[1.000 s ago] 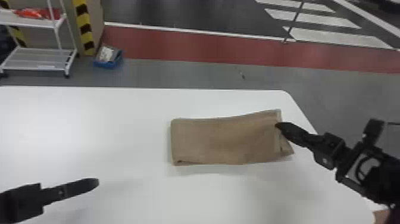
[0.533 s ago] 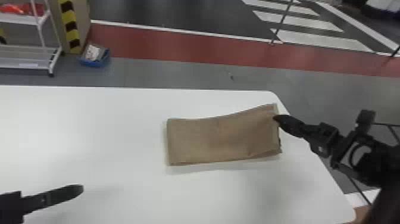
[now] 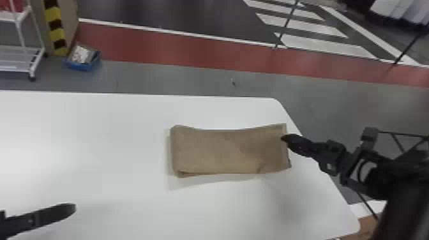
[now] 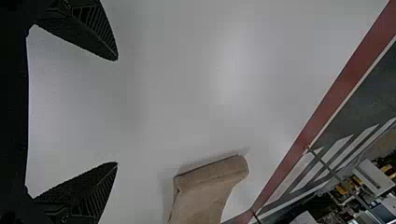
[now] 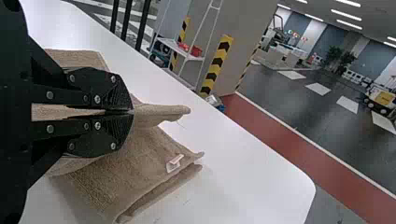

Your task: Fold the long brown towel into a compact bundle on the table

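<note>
reader: where does the long brown terry-cloth towel lie?
tutor: on the smooth white table, toward its right side: a folded rectangle, long axis running left to right.
reader: and the tools?
tutor: the rigid black right gripper, farther of the two, is at the towel's right short end, fingers pressed together on a pinch of cloth. the tapered black left gripper hangs near and left, well apart, fingers spread, ribbed on their inner faces.
reader: what governs the coming move?
tutor: the towel extends leftward from the pinch, so a further fold would probably carry that end left, along the long axis.
reader: the texture?
tutor: matte, nubbly pile; soft, layered edges; a small white label at one edge.
</note>
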{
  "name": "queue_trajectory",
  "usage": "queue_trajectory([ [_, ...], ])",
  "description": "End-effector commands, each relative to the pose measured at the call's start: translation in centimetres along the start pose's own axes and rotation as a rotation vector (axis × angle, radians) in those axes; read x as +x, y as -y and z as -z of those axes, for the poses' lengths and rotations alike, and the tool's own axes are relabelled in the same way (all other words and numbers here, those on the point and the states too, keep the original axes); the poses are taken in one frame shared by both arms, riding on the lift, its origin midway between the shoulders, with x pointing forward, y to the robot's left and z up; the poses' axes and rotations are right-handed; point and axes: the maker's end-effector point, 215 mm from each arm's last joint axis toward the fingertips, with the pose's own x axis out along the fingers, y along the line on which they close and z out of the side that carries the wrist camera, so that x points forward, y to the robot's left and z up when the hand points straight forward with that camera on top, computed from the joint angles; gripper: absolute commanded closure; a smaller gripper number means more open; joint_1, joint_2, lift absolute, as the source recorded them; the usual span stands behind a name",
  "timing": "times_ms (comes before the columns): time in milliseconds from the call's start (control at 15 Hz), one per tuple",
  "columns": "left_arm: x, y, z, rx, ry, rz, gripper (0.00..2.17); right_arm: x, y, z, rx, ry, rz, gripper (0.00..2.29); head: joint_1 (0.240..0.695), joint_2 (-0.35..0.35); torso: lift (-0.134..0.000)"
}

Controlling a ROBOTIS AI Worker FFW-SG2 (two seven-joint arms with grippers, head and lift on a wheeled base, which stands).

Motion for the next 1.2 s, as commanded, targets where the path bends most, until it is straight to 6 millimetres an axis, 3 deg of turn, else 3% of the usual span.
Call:
queue_trajectory([
  [0,0.0,0.0,0.0,-0.002,0.000,-0.003,0.08,0.1,-0.5,-1.1,0.020,-0.002,-0.024,1.06,0.695,-0.336,-0.125],
  [333,0.1,-0.4,0.2,-0.006,-0.003,-0.014,0.08,0.9,-3.5,-4.7,0.022,0.026,-0.082,1.06,0.695,-0.333,-0.125],
  [600,0.1,-0.8,0.6,-0.018,-0.008,-0.018,0.08,2.3,-1.9,-3.0,0.068,-0.023,-0.055,1.04,0.695,-0.328,-0.125],
  [733,0.1,-0.9,0.8,-0.023,-0.011,-0.018,0.08,2.4,0.3,-2.1,0.078,-0.040,0.019,0.03,0.695,-0.324,-0.125],
  [1133,0.2,-1.2,1.2,-0.033,-0.019,-0.018,0.08,0.0,3.3,-2.5,0.064,-0.037,0.100,0.07,0.695,-0.350,-0.125],
])
